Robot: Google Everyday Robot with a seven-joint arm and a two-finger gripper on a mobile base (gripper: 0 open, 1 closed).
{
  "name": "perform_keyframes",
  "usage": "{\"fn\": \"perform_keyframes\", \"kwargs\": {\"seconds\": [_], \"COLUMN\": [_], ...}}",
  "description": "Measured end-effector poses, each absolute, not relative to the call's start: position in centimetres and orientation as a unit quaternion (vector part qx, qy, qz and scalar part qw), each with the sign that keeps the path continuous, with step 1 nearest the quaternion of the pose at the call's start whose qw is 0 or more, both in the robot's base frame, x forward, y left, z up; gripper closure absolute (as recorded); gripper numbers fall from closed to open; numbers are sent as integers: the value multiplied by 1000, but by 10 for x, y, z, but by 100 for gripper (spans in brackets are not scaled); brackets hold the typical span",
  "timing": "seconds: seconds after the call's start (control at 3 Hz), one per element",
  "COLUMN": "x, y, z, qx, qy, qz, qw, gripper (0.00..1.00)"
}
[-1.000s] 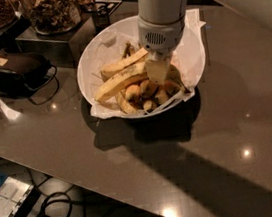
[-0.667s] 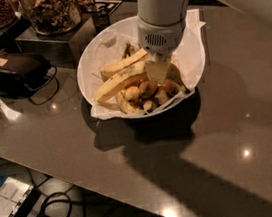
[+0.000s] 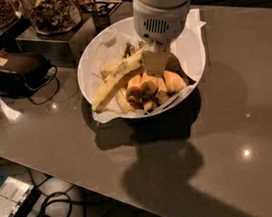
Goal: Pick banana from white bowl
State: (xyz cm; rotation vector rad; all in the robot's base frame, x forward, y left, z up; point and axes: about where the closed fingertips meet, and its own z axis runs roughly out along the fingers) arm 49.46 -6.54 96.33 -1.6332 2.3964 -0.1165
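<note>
The white bowl, lined with crumpled white paper, stands on the grey countertop. The banana, long, yellow and speckled, lies across the left half of the bowl, with its left tip near the rim. Its right end runs under my gripper. Several small stubby yellow-orange bananas are piled at the front of the bowl. My gripper hangs from the white wrist and reaches down into the bowl, at the banana's right end. The wrist hides the back of the bowl.
A dark pouch with a cable lies left of the bowl. Glass jars of snacks stand on a dark box at the back left. The counter's front edge runs diagonally, with cables on the floor below.
The gripper has risen a little but is still in the bowl. The long banana has tilted up at its right end. The bowl has not moved.
</note>
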Motion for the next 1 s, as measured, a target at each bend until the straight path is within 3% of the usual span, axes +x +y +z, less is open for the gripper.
{"fn": "perform_keyframes", "kwargs": {"seconds": [1.0], "x": [456], "y": [-24], "z": [978], "qx": [-590], "qy": [797], "qz": [-29], "qw": [126], "gripper": [100]}}
